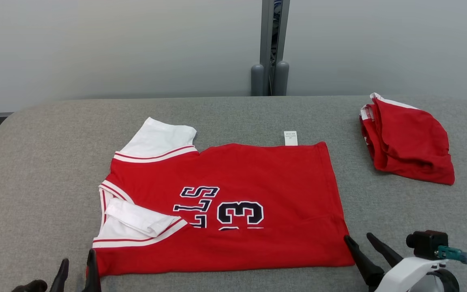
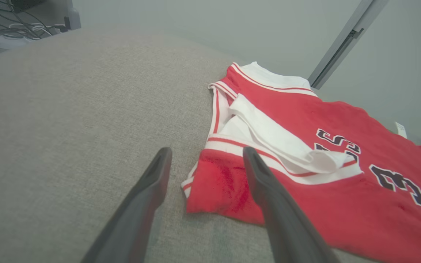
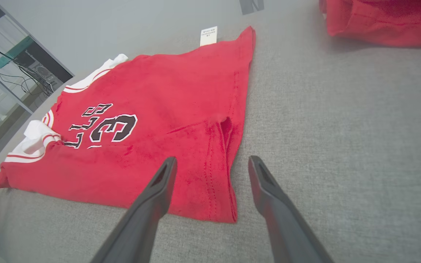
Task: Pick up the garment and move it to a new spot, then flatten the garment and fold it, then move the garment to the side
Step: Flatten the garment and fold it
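Basically, grey table (image 1: 35,170) with a red jersey (image 1: 258,174) lying flat at its middle, its near side folded in over the front to about the middle, so the number print is cut by the fold. Collar end points to the robot's left, hem to the right. A white sleeve (image 1: 136,217) is folded over onto the red near the left end. Second red garment (image 1: 412,142) sits bunched at the far right, well apart from the jersey. Left gripper (image 1: 78,259) is at the jersey's near left corner, fingers spread wide, nothing held. In the left wrist view one finger is over the red corner; contact unclear. Right gripper (image 1: 358,236) is at the near right corner, also spread and empty, with the hem corner between its fingers in the right wrist view. Small white tag (image 1: 290,138) sticks out at the far edge.
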Robot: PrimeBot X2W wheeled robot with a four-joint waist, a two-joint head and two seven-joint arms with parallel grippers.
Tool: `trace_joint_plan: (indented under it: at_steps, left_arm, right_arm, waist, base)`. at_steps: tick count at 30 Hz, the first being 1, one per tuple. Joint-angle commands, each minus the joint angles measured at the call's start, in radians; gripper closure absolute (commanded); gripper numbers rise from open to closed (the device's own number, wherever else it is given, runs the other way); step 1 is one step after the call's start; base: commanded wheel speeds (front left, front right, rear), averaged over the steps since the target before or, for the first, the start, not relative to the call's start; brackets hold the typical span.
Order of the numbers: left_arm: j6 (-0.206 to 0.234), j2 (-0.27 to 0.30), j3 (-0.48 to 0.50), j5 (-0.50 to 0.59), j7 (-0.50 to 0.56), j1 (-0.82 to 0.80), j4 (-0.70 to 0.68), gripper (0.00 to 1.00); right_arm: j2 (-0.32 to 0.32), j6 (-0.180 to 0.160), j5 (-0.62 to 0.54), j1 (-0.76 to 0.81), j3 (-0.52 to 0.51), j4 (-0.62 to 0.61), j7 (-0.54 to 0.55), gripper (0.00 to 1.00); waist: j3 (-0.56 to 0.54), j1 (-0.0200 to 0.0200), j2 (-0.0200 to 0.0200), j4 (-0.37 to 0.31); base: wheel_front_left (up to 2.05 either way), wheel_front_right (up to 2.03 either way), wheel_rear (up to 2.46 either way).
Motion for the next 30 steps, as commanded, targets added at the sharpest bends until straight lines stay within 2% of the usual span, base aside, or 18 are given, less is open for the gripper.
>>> trace_joint_plan:
  at_steps: [1,7,11,16,23,26,30]
  left_arm:
    - [-0.004,0.001,0.017,0.016,-0.001,0.003,-0.044,0.00]
    - [-0.008,-0.020,0.036,0.121,-0.001,0.011,-0.249,0.00]
    - [-0.009,-0.028,0.043,0.176,-0.001,0.015,-0.334,0.00]
    - [0.025,-0.035,0.065,0.221,-0.001,0.030,-0.427,0.00]
    - [0.064,-0.035,0.035,0.260,-0.001,0.044,-0.477,0.00]
    - [0.077,-0.035,0.023,0.250,-0.001,0.051,-0.481,0.00]
    - [0.063,-0.035,0.003,0.250,-0.001,0.021,-0.462,0.00]
  right_arm:
    - [-0.007,0.000,-0.012,0.002,-0.018,-0.030,-0.018,0.00]
    - [0.017,0.000,-0.106,-0.015,-0.067,-0.097,-0.106,0.00]
    - [0.043,0.000,-0.169,-0.029,-0.095,-0.101,-0.159,0.00]
    - [0.093,0.000,-0.272,-0.024,-0.178,-0.099,-0.206,0.00]
    - [0.165,0.000,-0.389,-0.001,-0.285,-0.129,-0.212,0.00]
    - [0.189,0.000,-0.418,0.013,-0.300,-0.142,-0.211,0.00]
    - [0.200,0.000,-0.436,0.009,-0.303,-0.143,-0.211,0.00]
  waist:
    - [0.001,0.0000,0.0000,0.001]
    - [0.006,0.0000,0.0000,0.005]
    - [0.005,0.0000,0.0000,0.011]
    - [0.004,0.0000,0.0000,0.011]
    - [0.011,0.0000,0.0000,0.017]
    - [0.012,0.0000,0.0000,0.017]
    - [0.018,0.0000,0.0000,0.019]
  base:
    - [0.00,0.00,0.00]
    - [0.00,0.00,0.00]
    - [0.00,0.00,0.00]
    - [0.00,0.00,0.00]
    - [0.00,0.00,0.00]
    - [0.00,0.00,0.00]
    - [0.00,0.00,0.00]
